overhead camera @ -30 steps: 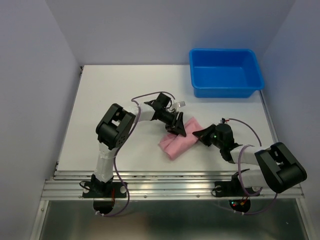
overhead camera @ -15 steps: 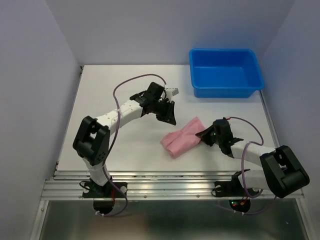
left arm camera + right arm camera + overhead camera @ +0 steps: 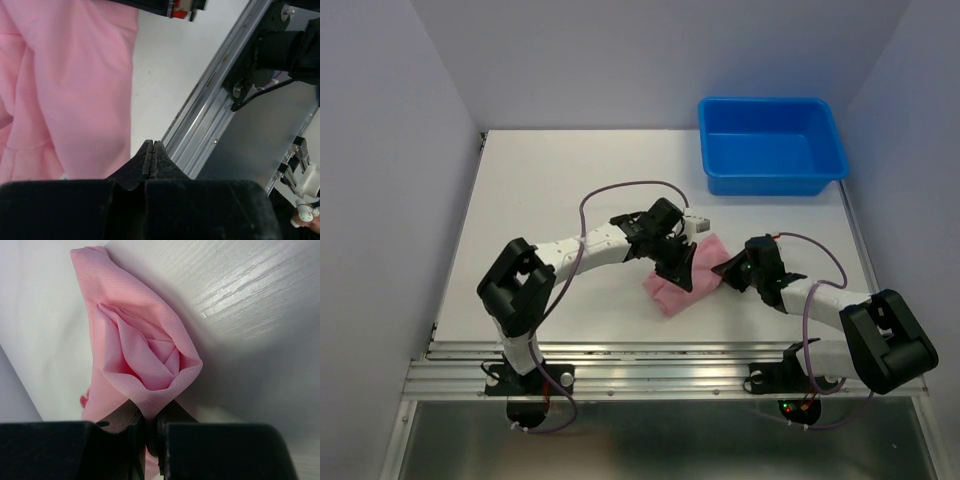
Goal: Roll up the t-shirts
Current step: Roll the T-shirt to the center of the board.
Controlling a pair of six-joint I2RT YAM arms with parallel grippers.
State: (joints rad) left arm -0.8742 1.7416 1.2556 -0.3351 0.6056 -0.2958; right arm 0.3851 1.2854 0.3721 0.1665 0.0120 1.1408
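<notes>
T-shirt (image 3: 663,292) is a rolled bundle right of tabletop (image 3: 540,200) centre, toward the near edge, with its long axis running near-left to far-right. Right tool (image 3: 150,432) pinches the fold at the far-right end. Left tool (image 3: 151,152) is pressed together and empty, over the roll's middle.
</notes>
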